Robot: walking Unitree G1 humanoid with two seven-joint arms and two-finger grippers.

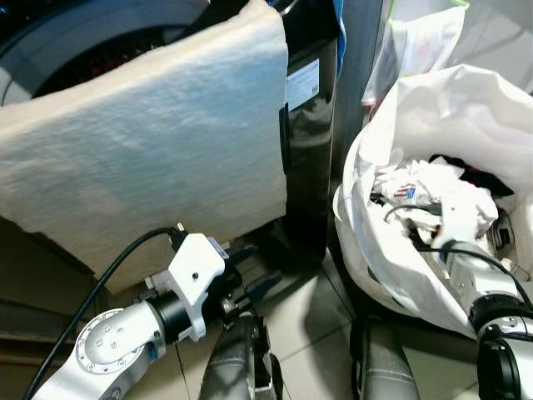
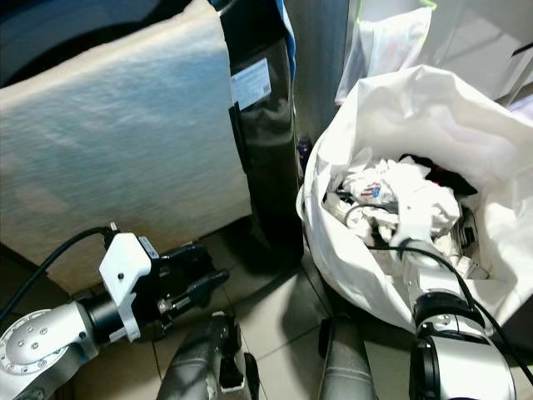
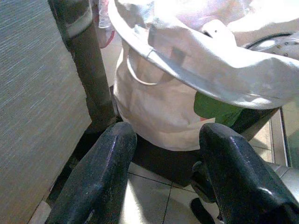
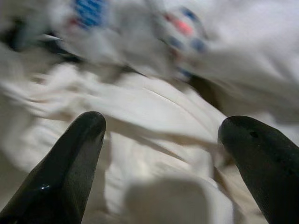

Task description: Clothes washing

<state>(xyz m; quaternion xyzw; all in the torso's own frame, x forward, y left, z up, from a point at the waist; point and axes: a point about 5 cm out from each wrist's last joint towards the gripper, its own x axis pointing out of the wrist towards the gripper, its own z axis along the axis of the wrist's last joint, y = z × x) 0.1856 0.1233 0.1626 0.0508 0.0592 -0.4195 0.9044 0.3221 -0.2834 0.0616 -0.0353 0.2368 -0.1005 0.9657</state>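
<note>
Laundry sits heaped in a white bag [image 1: 391, 250] on my right, its mouth open toward the head camera and full of crumpled white clothes [image 1: 425, 187], one piece showing a small red and blue print. My right gripper [image 4: 161, 154] is down inside that bag, its two black fingers [image 4: 70, 163] spread wide with a fold of white cloth lying between them; I cannot tell from the blurred wrist view whether either tip touches the fabric. My left gripper [image 3: 161, 158] hangs low near the tiled floor [image 1: 308, 325], its fingers [image 3: 100, 172] also apart and closed on nothing, pointing toward the base of the bag. On my left a large pale quilted sheet [image 1: 150, 142] hangs down over the front of a dark washing machine [image 1: 308, 133], whose dark side panel with a white label stands just beside the bag.
</note>
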